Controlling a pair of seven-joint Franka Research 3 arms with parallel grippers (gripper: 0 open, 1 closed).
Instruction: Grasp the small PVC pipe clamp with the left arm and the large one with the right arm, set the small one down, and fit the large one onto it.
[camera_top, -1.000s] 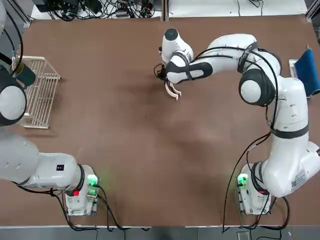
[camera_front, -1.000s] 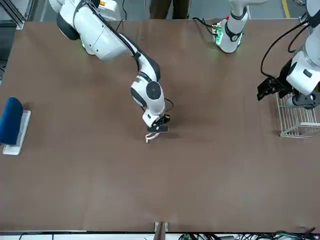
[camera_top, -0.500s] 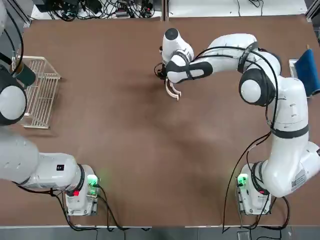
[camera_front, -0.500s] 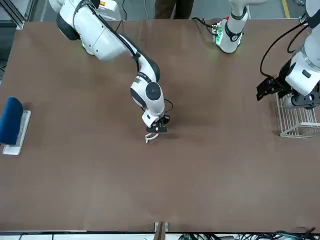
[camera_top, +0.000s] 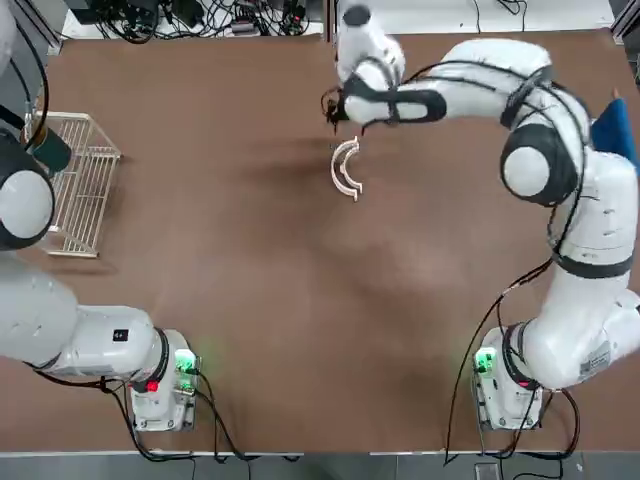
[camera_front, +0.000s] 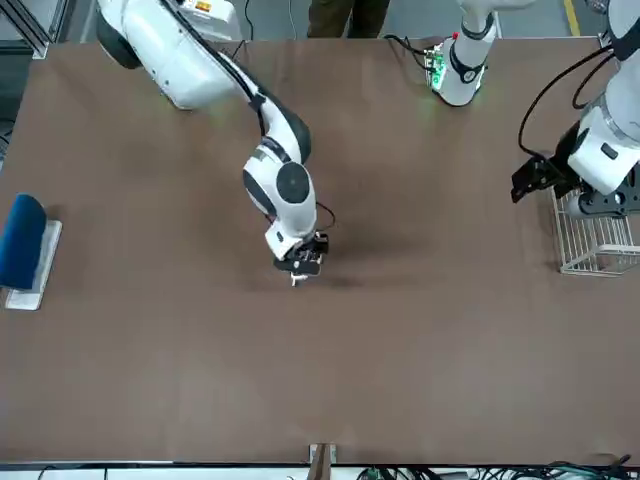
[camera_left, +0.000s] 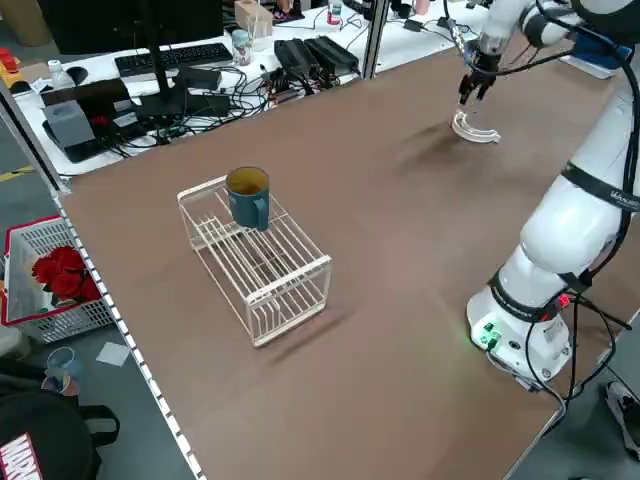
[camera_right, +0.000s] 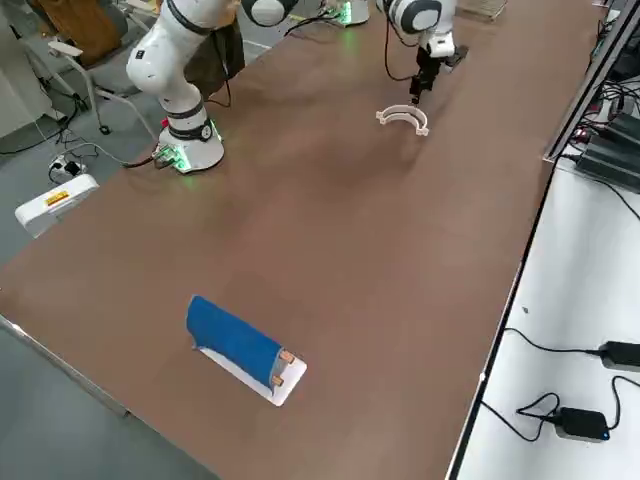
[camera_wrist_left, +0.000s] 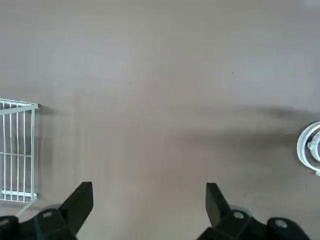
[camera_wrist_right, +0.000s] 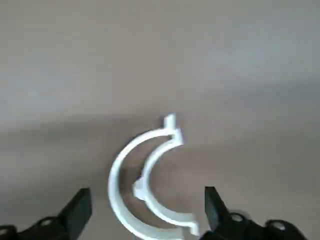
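- So, the large clamp (camera_wrist_right: 114, 185) is lying around the outside of the small one (camera_wrist_right: 146, 175), both on the table (camera_top: 250, 300) at about 12 o'clock from its middle, seen from overhead with the bases at 6.
- Their open sides face roughly 3 o'clock. The ends sit close together, but there's a gap between the arcs mid-curve. Can't tell if they're fully seated.
- Right gripper (camera_wrist_right: 148, 195) is just off them toward 12 o'clock, fingers spread, nothing in them.
- Left gripper (camera_wrist_left: 149, 190) is out past 9 o'clock by the white rack (camera_top: 82, 190), fingers apart and empty too. Looks parked.
- Blue-green mug (camera_left: 248, 198) is on the rack, and the blue thing on a white base (camera_right: 235, 340) is way over near 3 o'clock.
- Progress: small one's down, large one's around it, both released. I'd call it basically done, bar backing the right arm off and maybe a nudge if the fit's loose.
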